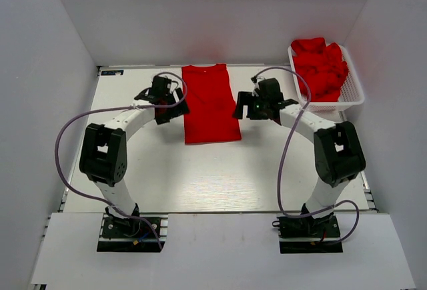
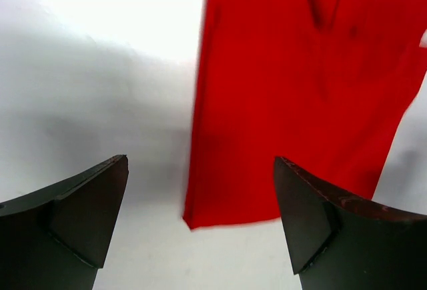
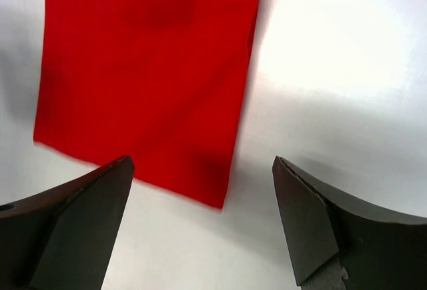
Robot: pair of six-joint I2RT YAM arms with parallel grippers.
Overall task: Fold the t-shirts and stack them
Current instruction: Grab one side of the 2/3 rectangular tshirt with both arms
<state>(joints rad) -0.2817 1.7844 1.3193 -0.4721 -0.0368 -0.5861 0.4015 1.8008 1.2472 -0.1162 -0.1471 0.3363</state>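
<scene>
A red t-shirt (image 1: 210, 103), folded lengthwise into a long strip, lies flat on the table between the arms. My left gripper (image 1: 171, 107) is open and empty beside its left edge; the left wrist view shows the shirt's near left corner (image 2: 200, 218) between the fingers. My right gripper (image 1: 244, 107) is open and empty beside its right edge; the right wrist view shows the shirt's near right corner (image 3: 217, 197). More crumpled red t-shirts (image 1: 321, 67) fill the basket at the back right.
A white mesh basket (image 1: 350, 98) stands at the table's back right, close behind my right arm. White walls enclose the table on three sides. Purple cables loop from each arm.
</scene>
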